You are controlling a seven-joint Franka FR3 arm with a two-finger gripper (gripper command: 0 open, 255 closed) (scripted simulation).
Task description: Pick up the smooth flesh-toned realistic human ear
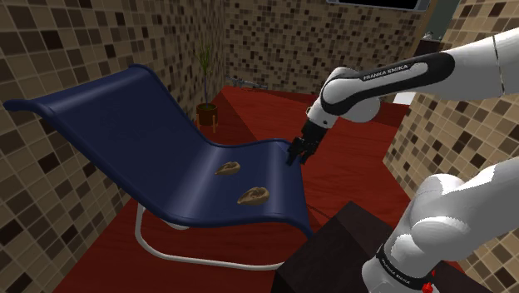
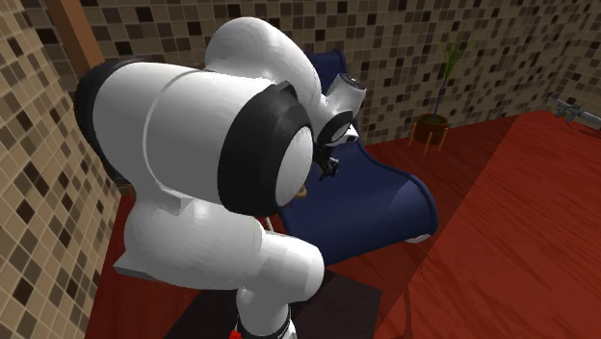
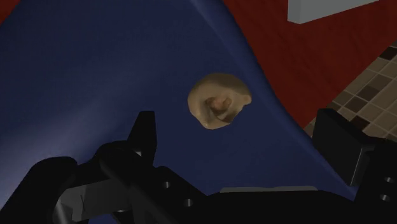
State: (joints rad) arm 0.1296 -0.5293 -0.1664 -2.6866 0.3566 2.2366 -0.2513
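Shoulder view, and "FRANKA EMIKA" reads clearly along the white arm (image 1: 391,73). Tool (image 1: 298,155) hovers over the end of the blue lounge chair (image 1: 150,125), fingers spread, gripping nothing. Two tan ears lie on the seat: front ear (image 1: 252,196) by the seat's edge, rear ear (image 1: 228,168) near it, both untouched.

Glossy white rounded arm (image 1: 466,67), black bands at the joints, white lettering (image 1: 385,70) on one band (reads FRANKA EMIKA), all-black gripper (image 1: 297,156), blocky fingers (image 3: 145,133) with small round holes
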